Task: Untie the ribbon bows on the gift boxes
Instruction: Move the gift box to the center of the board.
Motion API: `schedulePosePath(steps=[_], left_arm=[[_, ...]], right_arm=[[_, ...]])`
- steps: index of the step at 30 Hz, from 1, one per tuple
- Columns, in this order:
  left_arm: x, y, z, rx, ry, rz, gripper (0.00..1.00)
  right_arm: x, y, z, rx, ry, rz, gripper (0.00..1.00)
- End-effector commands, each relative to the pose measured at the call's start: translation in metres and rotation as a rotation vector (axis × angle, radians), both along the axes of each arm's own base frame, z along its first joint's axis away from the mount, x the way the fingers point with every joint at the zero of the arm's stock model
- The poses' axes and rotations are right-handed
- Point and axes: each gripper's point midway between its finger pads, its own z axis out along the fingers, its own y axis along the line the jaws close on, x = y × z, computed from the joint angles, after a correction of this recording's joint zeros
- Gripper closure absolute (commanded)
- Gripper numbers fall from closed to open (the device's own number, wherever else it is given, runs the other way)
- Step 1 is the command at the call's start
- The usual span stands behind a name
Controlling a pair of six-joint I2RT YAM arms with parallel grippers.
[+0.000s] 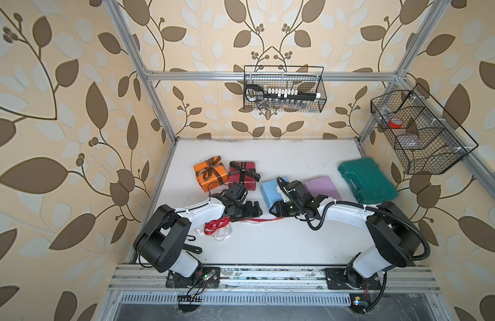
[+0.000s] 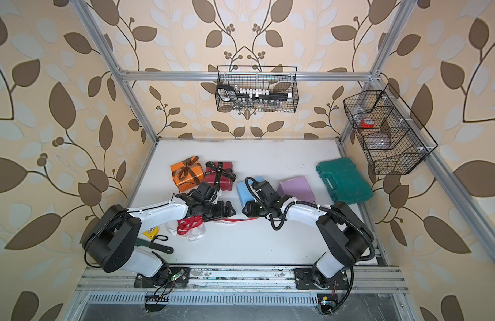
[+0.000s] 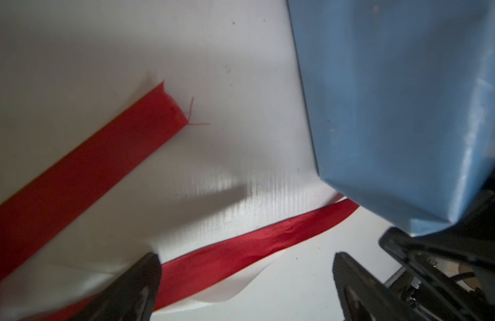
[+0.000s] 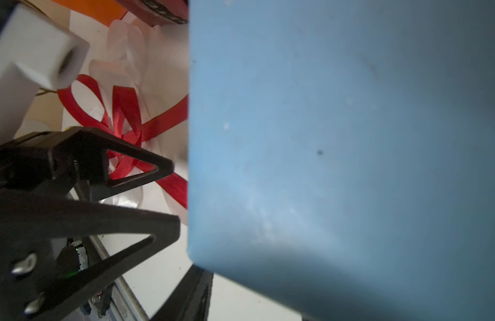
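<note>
The orange gift box [image 1: 210, 175] keeps its brown ribbon bow [image 1: 211, 166]. Next to it the dark red box [image 1: 242, 173] keeps its black lettered bow [image 1: 245, 171]. The light blue box [image 1: 271, 191] and the lilac box [image 1: 321, 187] are bare. A loose red ribbon [image 1: 217, 223] and a loose white ribbon [image 1: 222, 234] lie in front of them, and a red strand [image 3: 240, 250] runs under the blue box [image 3: 393, 111]. My left gripper [image 3: 246, 261] is open just above that strand. My right gripper [image 1: 274, 210] is shut on the blue box's front corner; one finger [image 4: 196, 291] shows.
A dark green plastic case [image 1: 365, 180] lies at the right. A yellow tape measure [image 2: 150, 233] and a black tool [image 2: 157, 246] lie by the left arm's base. Wire baskets [image 1: 283, 89] [image 1: 418, 130] hang on the frame above the table.
</note>
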Motion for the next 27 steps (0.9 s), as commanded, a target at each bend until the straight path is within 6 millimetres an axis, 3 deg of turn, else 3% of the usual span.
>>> schedulePosePath(steps=[1, 10, 17, 27], left_arm=[[-0.031, 0.032, -0.044, 0.156, 0.118, 0.007, 0.01], [-0.042, 0.054, -0.052, 0.228, 0.132, 0.007, 0.01], [-0.047, 0.058, -0.053, 0.241, 0.14, 0.0, 0.01], [-0.051, 0.065, -0.051, 0.27, 0.136, -0.006, 0.01]], right_arm=[[0.036, -0.009, 0.011, -0.01, -0.085, -0.067, 0.51], [0.096, -0.019, 0.022, -0.032, -0.164, -0.152, 0.49], [0.147, -0.014, 0.011, -0.037, -0.166, -0.237, 0.49], [0.211, -0.034, 0.007, -0.03, -0.17, -0.361, 0.46]])
